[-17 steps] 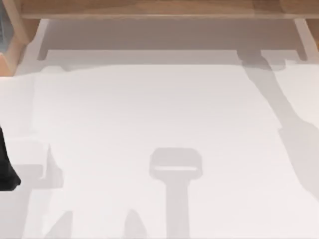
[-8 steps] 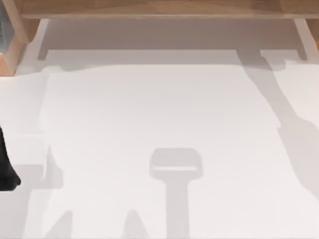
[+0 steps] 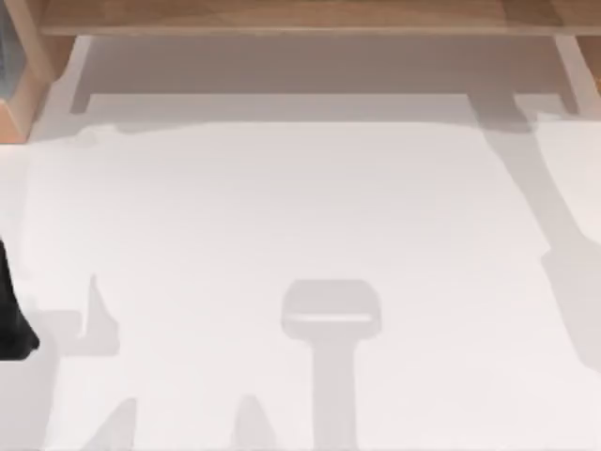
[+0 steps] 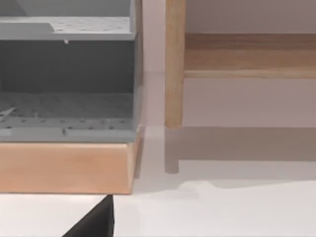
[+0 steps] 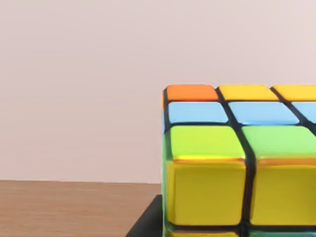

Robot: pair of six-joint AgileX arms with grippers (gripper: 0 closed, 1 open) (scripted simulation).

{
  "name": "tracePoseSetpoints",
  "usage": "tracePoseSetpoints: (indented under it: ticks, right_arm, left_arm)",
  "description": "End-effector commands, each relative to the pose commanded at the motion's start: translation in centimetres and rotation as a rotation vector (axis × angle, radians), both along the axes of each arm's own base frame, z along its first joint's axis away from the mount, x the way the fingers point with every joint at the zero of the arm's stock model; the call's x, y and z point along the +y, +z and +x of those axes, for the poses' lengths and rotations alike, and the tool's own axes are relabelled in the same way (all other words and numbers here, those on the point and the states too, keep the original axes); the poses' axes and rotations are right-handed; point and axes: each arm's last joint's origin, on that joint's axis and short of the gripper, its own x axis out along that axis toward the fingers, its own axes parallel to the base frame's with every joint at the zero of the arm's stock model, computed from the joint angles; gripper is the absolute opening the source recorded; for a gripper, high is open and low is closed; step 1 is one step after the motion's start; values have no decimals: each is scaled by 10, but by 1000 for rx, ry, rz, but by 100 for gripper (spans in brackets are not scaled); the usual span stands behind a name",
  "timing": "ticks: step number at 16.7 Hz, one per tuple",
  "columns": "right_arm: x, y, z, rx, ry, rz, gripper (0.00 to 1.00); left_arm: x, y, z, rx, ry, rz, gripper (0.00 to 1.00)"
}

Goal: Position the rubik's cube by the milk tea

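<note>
Of our right gripper (image 5: 145, 222) we see just a dark wedge in the right wrist view, meeting the edge of the rubik's cube (image 5: 232, 163). We cannot tell whether it is released, clenched or grasping the cube. The cube sits very close before that wrist camera. Its upward face shows a row of orange and yellow tiles, then a row of blue tiles, then green ones. The face turned toward the camera is yellow, with black seams between the tiles. Past the cube lie a brown wooden surface (image 5: 74, 207) and a plain pale wall (image 5: 98, 74).

Of our left gripper (image 4: 91, 222) we likewise see just a dark wedge in the left wrist view, and we cannot tell its state. Beyond it a grey perforated rack (image 4: 66, 79) stands on a wooden base (image 4: 64, 168), with a wooden post (image 4: 174, 64) just beside the rack.

In the top view, our left arm (image 3: 13, 319) is a dark shape at the white table's (image 3: 300, 207) edge, at about 8 o'clock. A wooden frame (image 3: 282, 17) runs along the 12 o'clock side. A grey shadow (image 3: 331, 310) lies on the table toward 6 o'clock, and another shadow band (image 3: 554, 244) slants down the 3 o'clock side.
</note>
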Motion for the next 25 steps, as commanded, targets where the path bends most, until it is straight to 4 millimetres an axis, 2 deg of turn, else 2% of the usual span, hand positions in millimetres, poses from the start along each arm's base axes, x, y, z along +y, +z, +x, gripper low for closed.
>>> tracePoseSetpoints:
  ticks: [3,5,6,8,9,11,13,14,16,19,25]
  right_arm:
    - [-51,34,-31,-16,-58,-73,0]
    - [-87,38,-53,58,-119,-130,0]
    - [-102,32,-62,126,-146,-155,0]
    - [-125,-1,-74,345,-171,-185,0]
    - [-134,-28,-76,490,-168,-188,0]
    - [-147,-94,-83,824,-141,-171,0]
    - [-156,-161,-98,1158,-96,-127,0]
    - [-159,-188,-108,1302,-73,-99,0]
    - [-164,-228,-129,1524,-35,-37,0]
    - [-170,-254,-147,1683,-18,27,0]
    - [-169,-254,-147,1686,-18,27,0]
  left_arm:
    - [0,0,0,0,0,0,100]
    - [0,0,0,0,0,0,100]
    - [0,0,0,0,0,0,100]
    - [0,0,0,0,0,0,100]
    - [0,0,0,0,0,0,100]
    - [0,0,0,0,0,0,100]
    - [0,0,0,0,0,0,100]
    - [0,0,0,0,0,0,100]
    - [0,0,0,0,0,0,100]
    - [0,0,0,0,0,0,100]
    - [0,0,0,0,0,0,100]
